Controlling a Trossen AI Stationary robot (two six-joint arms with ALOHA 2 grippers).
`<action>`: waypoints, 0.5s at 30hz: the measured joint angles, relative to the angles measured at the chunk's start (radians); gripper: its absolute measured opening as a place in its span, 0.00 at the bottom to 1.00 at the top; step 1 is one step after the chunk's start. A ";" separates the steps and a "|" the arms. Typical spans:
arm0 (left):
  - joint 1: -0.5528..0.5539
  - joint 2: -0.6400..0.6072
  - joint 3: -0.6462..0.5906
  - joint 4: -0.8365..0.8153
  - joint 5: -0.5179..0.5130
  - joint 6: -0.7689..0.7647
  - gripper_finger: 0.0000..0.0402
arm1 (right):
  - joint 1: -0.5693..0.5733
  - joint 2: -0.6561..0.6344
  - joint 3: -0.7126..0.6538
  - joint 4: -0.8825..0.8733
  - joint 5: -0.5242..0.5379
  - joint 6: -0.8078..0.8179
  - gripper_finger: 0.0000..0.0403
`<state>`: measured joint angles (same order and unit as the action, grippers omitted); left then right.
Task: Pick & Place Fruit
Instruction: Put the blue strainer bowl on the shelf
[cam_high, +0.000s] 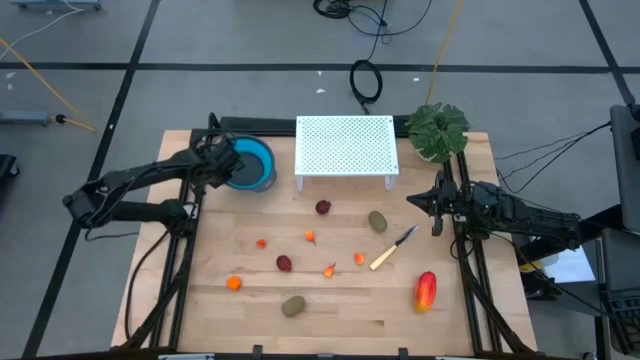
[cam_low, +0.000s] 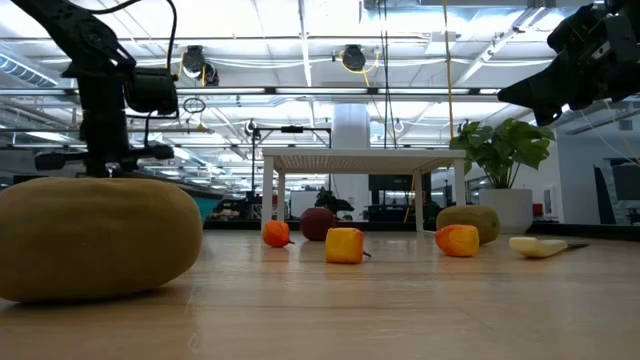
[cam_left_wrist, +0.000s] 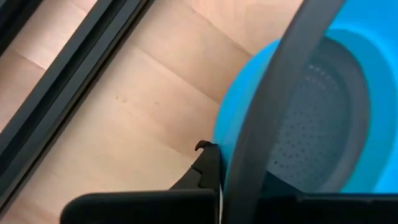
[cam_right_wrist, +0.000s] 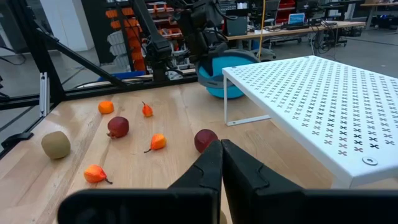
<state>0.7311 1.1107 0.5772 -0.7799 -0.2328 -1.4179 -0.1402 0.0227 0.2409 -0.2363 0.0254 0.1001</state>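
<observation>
The left claw (cam_high: 222, 160) is clamped on the rim of the blue bowl (cam_high: 252, 163) at the far left of the table (cam_high: 200, 300); the right claw (cam_high: 418, 200) hangs pinched together, holding nothing, near the green plant (cam_high: 437, 128); the fruit lies scattered on the wood in front of the white rack (cam_high: 346, 148): two dark red balls (cam_high: 323, 207), two brownish ovals (cam_high: 377, 220), small orange bits (cam_high: 233, 283), and the long red-orange piece (cam_high: 426, 290) in front of the yellow-handled knife (cam_high: 390, 252).
</observation>
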 joint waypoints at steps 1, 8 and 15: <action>0.000 -0.009 0.002 -0.002 0.000 0.002 0.01 | 0.000 0.000 0.000 0.000 0.000 0.000 0.01; 0.000 -0.110 0.005 -0.005 -0.054 0.001 0.00 | 0.000 0.000 0.000 0.000 0.000 0.000 0.01; 0.000 -0.239 0.007 0.020 -0.063 -0.006 0.00 | 0.000 0.000 0.000 0.000 0.000 0.000 0.01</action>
<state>0.7311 0.8712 0.5838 -0.7604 -0.2963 -1.4235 -0.1402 0.0226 0.2410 -0.2363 0.0250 0.1001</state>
